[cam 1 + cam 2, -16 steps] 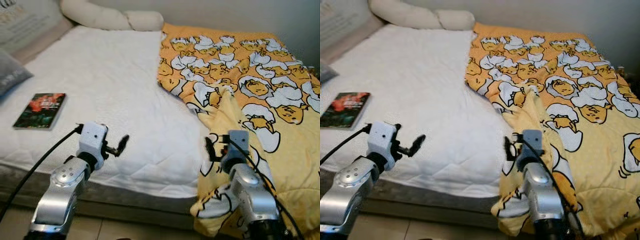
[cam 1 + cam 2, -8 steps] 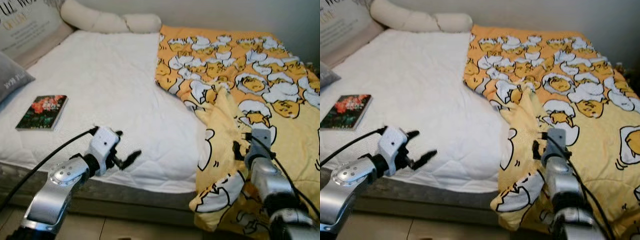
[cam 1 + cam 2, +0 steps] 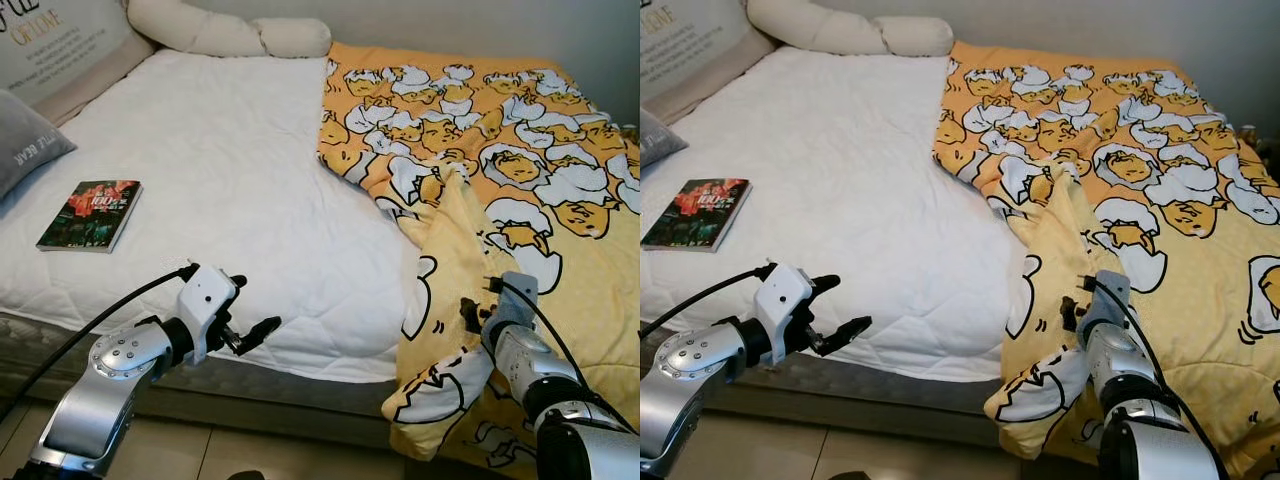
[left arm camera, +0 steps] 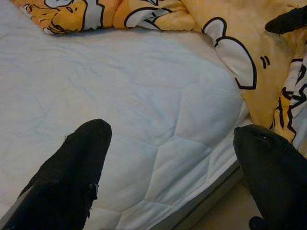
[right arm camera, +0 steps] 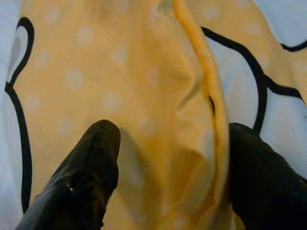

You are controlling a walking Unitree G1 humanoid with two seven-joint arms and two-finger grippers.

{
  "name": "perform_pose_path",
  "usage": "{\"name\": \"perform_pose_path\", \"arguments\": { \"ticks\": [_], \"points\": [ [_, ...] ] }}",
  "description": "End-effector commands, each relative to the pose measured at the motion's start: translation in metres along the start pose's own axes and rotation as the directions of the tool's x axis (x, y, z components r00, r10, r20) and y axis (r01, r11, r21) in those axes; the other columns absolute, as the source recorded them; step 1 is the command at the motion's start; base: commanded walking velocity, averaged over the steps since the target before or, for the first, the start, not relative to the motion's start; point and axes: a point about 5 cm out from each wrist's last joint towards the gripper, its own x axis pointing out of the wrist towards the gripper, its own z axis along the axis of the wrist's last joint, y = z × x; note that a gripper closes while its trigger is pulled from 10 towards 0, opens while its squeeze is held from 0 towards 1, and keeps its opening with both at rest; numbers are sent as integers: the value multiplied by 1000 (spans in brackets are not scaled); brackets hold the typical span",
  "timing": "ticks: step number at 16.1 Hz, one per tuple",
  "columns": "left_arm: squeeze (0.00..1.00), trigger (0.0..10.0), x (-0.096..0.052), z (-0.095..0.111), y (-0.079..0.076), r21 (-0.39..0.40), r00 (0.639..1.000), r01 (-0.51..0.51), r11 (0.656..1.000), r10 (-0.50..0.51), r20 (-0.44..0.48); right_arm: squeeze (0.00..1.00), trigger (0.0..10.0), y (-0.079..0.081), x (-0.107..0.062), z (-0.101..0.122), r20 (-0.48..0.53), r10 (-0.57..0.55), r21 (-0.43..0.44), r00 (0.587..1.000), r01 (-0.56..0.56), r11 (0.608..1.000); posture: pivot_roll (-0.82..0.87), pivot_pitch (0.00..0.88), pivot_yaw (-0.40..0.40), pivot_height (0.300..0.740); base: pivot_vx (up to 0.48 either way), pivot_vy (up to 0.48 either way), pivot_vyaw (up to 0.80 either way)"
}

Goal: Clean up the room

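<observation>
1. Trouble, as I judge it, starts with the blanket (image 3: 500, 190): it lies bunched over the right half of the bed (image 3: 220, 190), one fold hanging off the near edge toward the floor (image 3: 230, 455). My right pincer (image 5: 168, 158) has its fingers spread wide with a raised ridge of yellow cloth between them, pressed in but not clamped. If I close on too thin a pinch, I expect the fold to slip out as I pull.

2. A pull made with the hem hanging this low could drag cloth along the floor or catch it round the right arm's cable.

3. My left pincer (image 3: 243, 322) hovers open and empty just over the near edge of the white mattress, beside the blanket's hanging edge. Reaching across blind, it could snag the mattress cover instead.

4. The book (image 3: 90, 214) lies flat near the left side, well apart from both pincers; a hard tug on the bedding might shift it.

5. The head views give me the whole layout, including the pillows (image 3: 230, 28) at the far end. The right wrist view adds how the fold sits between the fingers; the left wrist view shows the quilted surface and the blanket's edge ahead of that pincer.
</observation>
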Motion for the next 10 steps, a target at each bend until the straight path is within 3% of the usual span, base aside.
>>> {"name": "perform_pose_path", "arguments": {
  "ticks": [1, 10],
  "points": [
    [75, 10000, 0, 3, -3, 14, 1000, 15, 1000, -15, 2, 0, 0, -2, 0, 3, 10, -2, 19, 1000, 2, 1000, 160, 0, -31, 740, 0, 0, 0],
    [78, 10000, -2, 1, -9, -26, 999, 36, 999, -36, 7, 0, 0, 0, 1, -2, -2, 33, 11, 999, -33, 999, 142, 0, -24, 740, 0, 0, 0]
  ]
}}
